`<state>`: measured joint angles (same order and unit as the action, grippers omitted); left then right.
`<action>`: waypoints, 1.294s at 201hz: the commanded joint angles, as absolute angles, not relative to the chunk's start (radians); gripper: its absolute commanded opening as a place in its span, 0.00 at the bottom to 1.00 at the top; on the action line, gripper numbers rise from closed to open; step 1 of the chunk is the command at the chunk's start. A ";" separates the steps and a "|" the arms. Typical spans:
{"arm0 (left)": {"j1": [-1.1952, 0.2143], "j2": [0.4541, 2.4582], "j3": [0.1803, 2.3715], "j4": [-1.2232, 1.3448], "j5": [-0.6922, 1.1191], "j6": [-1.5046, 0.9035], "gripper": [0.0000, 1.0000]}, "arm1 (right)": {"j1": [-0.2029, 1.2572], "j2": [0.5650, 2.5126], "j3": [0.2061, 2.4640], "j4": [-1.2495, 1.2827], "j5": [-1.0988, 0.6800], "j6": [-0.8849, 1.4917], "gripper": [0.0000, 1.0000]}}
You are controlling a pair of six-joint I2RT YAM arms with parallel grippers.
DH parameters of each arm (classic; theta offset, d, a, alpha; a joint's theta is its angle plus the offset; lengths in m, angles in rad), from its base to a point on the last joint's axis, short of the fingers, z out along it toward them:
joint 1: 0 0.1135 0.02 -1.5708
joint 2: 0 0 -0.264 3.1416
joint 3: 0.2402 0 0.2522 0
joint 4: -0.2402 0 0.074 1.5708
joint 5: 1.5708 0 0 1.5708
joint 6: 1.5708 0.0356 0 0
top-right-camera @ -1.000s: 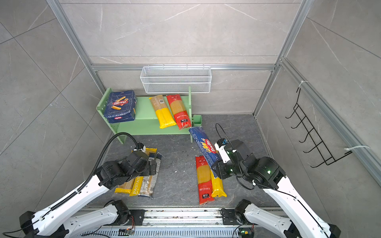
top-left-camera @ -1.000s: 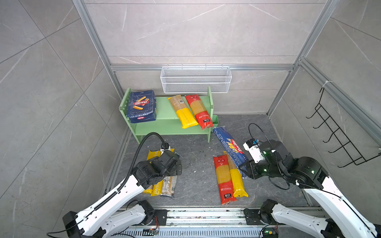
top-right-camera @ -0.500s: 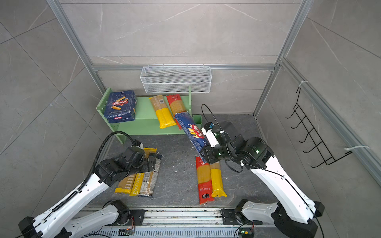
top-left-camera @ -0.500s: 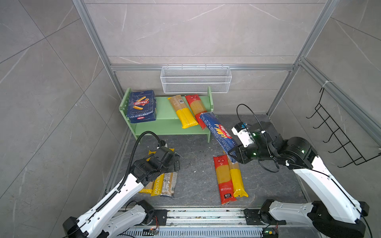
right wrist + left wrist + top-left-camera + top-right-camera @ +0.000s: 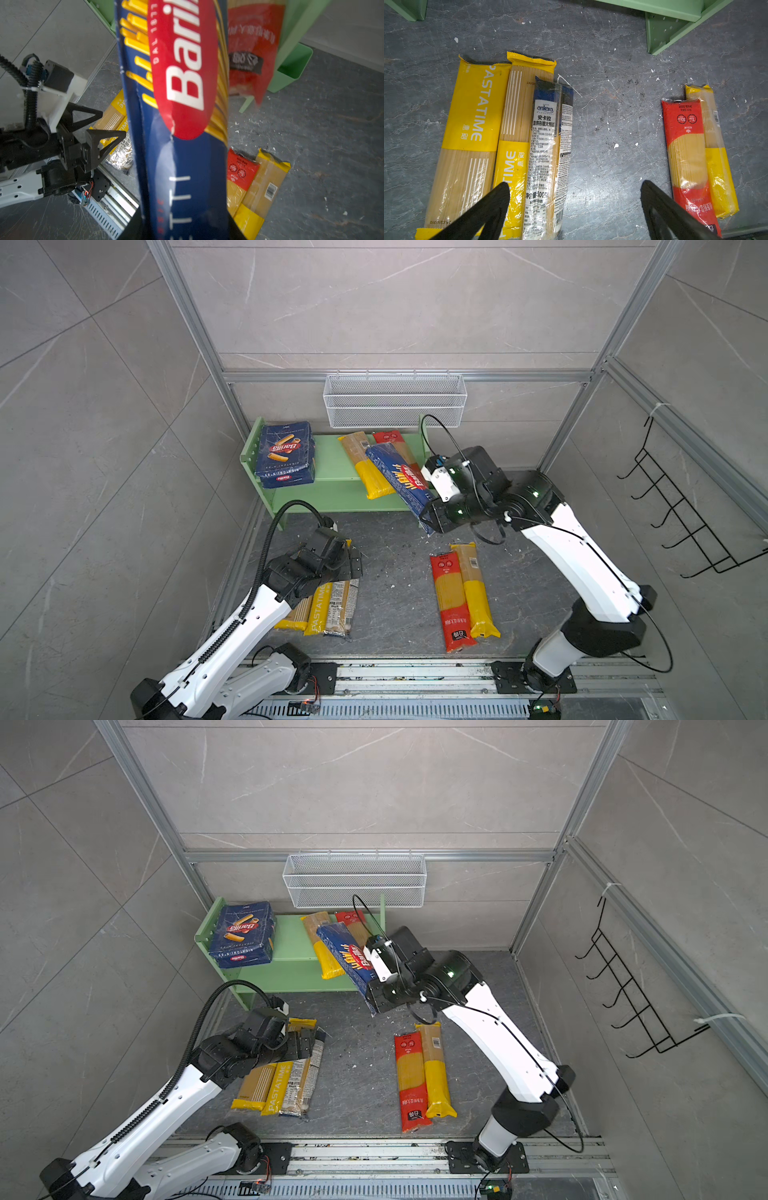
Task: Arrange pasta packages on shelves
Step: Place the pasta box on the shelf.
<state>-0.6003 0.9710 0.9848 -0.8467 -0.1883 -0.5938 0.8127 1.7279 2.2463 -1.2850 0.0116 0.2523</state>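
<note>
Right hand [image 5: 432, 517] clamps Barilla pack [image 5: 397, 475]; side cup [image 5: 293, 66] seen only from wrist.

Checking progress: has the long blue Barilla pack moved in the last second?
Yes. In the right gripper, the long blue Barilla pack has moved from beside the green shelf to partly over its top board.

- Pale green shelf [image 5: 332, 485], little round holes in its side.
- Dark blue Barilla boxes [image 5: 284, 452], red oval, white letters.
- Dark blue long pack [image 5: 399, 481], red oval, yellow stripes.
- Yellow PASTATIME bags [image 5: 475, 116], white letters, thin white lines.
- Blue-topped ankara bag [image 5: 548, 145], white label, black print.
- See-through red-ended bag [image 5: 451, 601] and yellow-ended bag [image 5: 476, 593].
- White mesh basket [image 5: 395, 400].
- Dark grey floor [image 5: 395, 556], white specks.
</note>
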 commanded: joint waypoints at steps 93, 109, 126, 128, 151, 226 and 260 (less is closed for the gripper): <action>-0.588 0.920 0.953 -0.842 -0.218 -0.660 1.00 | 0.827 2.258 2.847 -0.941 0.064 0.212 0.21; -0.589 0.919 0.941 -0.819 -0.211 -0.671 1.00 | 0.827 2.278 2.870 -0.924 0.071 0.216 0.22; -0.589 0.928 0.942 -0.809 -0.210 -0.681 1.00 | 0.827 2.300 2.904 -0.919 0.079 0.215 0.21; -0.589 0.928 0.942 -0.809 -0.211 -0.682 1.00 | 0.827 2.301 2.907 -0.919 0.082 0.215 0.21; -0.589 0.945 0.957 -0.789 -0.215 -0.677 1.00 | 0.827 2.296 2.901 -0.892 0.113 0.210 0.22; -0.583 1.059 1.044 -0.725 -0.187 -0.613 1.00 | 0.818 2.344 2.907 -0.757 0.110 0.259 0.26; -0.557 1.078 1.059 -0.721 -0.162 -0.594 1.00 | 0.809 2.367 2.913 -0.742 0.089 0.279 0.35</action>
<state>-0.5774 1.0733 1.0187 -0.7502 -0.1871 -0.6327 0.8204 2.3631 2.8624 -0.9203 0.0917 0.2543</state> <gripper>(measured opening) 0.997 0.387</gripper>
